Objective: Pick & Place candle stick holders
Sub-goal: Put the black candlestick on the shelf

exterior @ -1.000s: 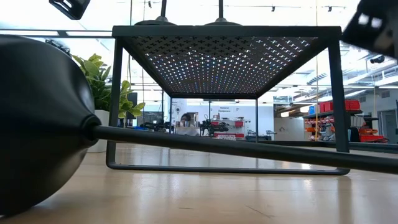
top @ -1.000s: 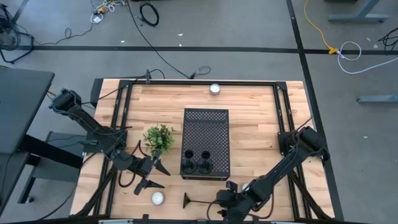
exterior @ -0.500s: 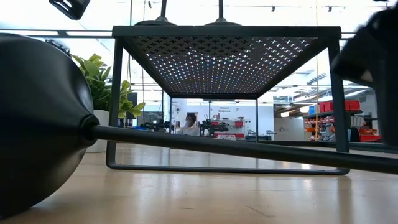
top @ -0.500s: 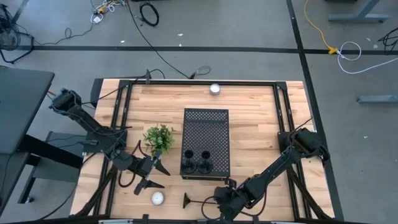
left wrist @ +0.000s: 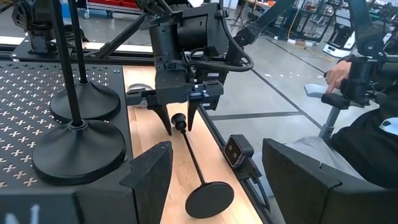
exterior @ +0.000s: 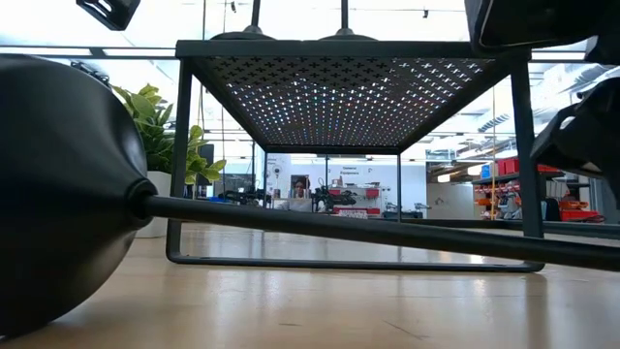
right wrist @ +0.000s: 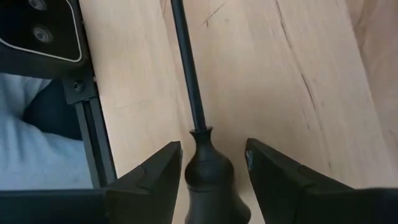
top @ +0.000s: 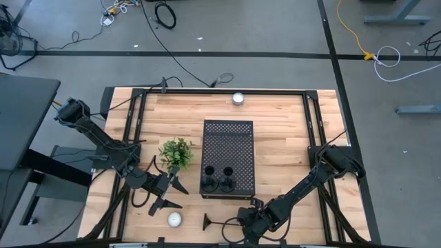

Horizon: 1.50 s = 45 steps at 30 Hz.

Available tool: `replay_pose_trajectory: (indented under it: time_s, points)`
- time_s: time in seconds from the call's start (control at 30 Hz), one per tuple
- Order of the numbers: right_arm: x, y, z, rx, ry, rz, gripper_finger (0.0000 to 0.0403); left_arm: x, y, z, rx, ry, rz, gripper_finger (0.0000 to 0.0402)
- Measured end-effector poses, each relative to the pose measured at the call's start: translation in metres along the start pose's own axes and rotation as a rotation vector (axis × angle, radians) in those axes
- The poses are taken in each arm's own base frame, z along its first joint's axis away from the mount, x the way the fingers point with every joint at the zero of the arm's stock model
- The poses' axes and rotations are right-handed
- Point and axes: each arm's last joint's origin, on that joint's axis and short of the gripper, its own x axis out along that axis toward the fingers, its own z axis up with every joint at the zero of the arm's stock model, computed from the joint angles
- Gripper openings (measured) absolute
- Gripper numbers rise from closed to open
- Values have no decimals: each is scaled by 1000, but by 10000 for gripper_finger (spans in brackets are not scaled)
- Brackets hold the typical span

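Observation:
One black candle stick holder (top: 220, 222) lies on its side near the table's near edge, resting on its round base's rim (left wrist: 209, 199) and its cup end (right wrist: 208, 169). My right gripper (right wrist: 211, 149) points steeply down over that cup end. It is open, one finger on each side of the cup, with gaps showing. Two more holders (top: 208, 180) (top: 224, 180) stand upright by their bases on the black perforated box (top: 228, 148). My left gripper (top: 169, 193) hovers open left of the box and holds nothing.
A white candle (top: 175, 219) lies left of the lying holder's base, and another (top: 238, 98) lies at the far edge. A potted plant (top: 176, 153) stands left of the box. A person's hand (left wrist: 339, 71) shows beyond the table's near side.
My right gripper has come down and moved a little toward the table's left, tipping more steeply downward, until its fingers stand on either side of the lying holder's cup end. The holder has not moved.

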Motion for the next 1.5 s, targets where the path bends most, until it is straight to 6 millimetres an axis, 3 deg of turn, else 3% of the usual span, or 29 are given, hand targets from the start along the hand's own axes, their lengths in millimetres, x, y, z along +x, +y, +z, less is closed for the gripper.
replay_pose_trajectory:
  time_s: [0.23, 0.53, 0.83, 1.13, 1.5]
  points:
    - [0, -1, -3, 3, 16, -21, 171, 0, 0, 0, 0, 0, 0, 248]
    - [-1, -1, -4, 20, 42, -10, 88, 0, 0, 0, 0, 0, 0, 248]
    - [-5, 7, -1, 33, 110, 35, 88, 0, 0, 0, 0, 1, 0, 248]
    - [-40, 30, 15, -14, 218, 57, 88, 0, 0, 0, 0, 1, 0, 248]
    - [-98, 43, 30, -13, 292, -75, 88, 0, 0, 0, -1, 1, 0, 248]
